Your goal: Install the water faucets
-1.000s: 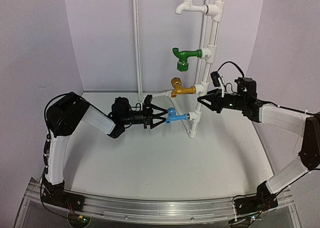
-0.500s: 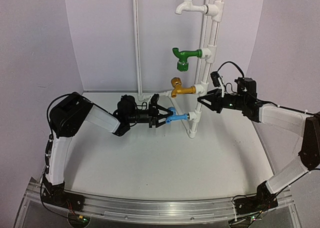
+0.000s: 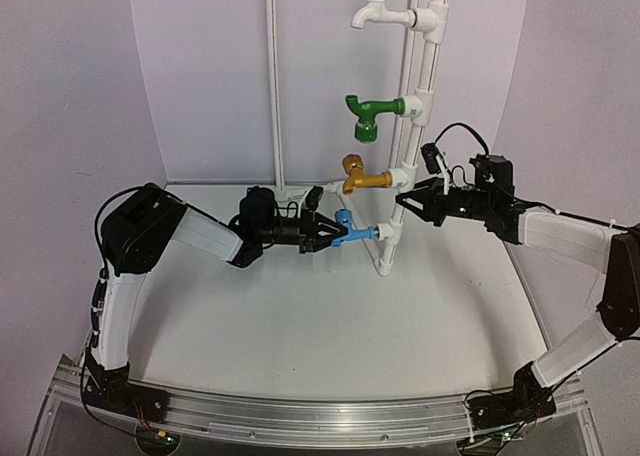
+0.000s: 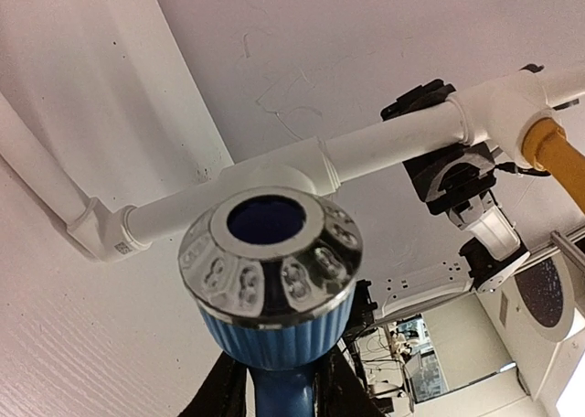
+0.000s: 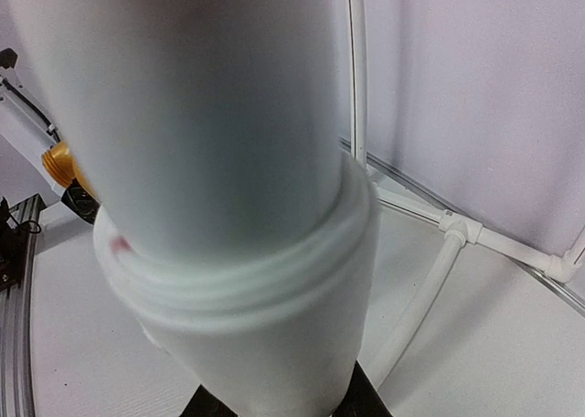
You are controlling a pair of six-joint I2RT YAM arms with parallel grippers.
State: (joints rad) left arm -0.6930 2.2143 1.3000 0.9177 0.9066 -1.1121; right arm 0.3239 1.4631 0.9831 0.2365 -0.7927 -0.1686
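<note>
the small sky-blue tap (image 3: 346, 232) sits lowest on the white upright pipe (image 3: 411, 141), its stem reaching the bottom fitting. above it hang 3 larger ones: a gold tap (image 3: 362, 179), a green tap (image 3: 366, 116) and a white tap (image 3: 380, 14). the left gripper (image 3: 330, 234) is clamped narrowly on the blue tap's body. in the left wrist view its silvery end (image 4: 270, 261) faces the camera. the right gripper (image 3: 405, 204) is closed around the pipe, just beside the gold tap's fitting.

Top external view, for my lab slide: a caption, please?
Left gripper shut on the sky-blue faucet at the lowest fitting while the right gripper grips the white pipe.
</note>
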